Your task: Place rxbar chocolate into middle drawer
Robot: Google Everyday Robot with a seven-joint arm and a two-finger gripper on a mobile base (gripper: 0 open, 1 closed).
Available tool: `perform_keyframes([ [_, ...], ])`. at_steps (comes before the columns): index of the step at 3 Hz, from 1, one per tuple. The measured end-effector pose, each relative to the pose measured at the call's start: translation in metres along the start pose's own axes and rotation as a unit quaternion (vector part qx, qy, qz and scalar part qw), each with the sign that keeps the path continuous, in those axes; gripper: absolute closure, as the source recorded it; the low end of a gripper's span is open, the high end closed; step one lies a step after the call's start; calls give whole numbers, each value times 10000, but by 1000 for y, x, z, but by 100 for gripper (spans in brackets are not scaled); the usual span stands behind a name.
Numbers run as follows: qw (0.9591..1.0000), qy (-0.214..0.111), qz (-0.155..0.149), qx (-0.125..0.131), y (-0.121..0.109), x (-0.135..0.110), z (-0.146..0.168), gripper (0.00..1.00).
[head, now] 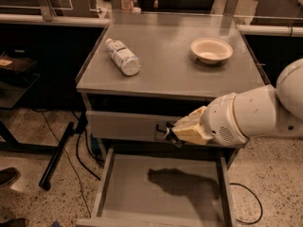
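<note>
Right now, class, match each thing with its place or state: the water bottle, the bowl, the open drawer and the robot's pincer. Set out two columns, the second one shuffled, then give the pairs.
1 water bottle
2 bowl
3 middle drawer
4 pincer

A pulled out, floor bare
B lying on its side on the cabinet top
C in front of the closed drawer front, above the middle drawer
D standing upright on the cabinet top

Pairs: 1-B, 2-D, 3-A, 4-C
</note>
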State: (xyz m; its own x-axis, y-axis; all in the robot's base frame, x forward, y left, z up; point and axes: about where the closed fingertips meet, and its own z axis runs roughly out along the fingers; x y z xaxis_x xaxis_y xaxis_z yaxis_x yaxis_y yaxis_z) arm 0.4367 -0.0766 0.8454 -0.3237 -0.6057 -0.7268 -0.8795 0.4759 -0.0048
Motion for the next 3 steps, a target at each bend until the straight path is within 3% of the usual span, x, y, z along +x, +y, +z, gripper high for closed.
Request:
perform_keyframes([
  [1,10000,-1,3,-1,0,0,0,100],
  [3,9966,-198,790,-96,-16,54,29,100],
])
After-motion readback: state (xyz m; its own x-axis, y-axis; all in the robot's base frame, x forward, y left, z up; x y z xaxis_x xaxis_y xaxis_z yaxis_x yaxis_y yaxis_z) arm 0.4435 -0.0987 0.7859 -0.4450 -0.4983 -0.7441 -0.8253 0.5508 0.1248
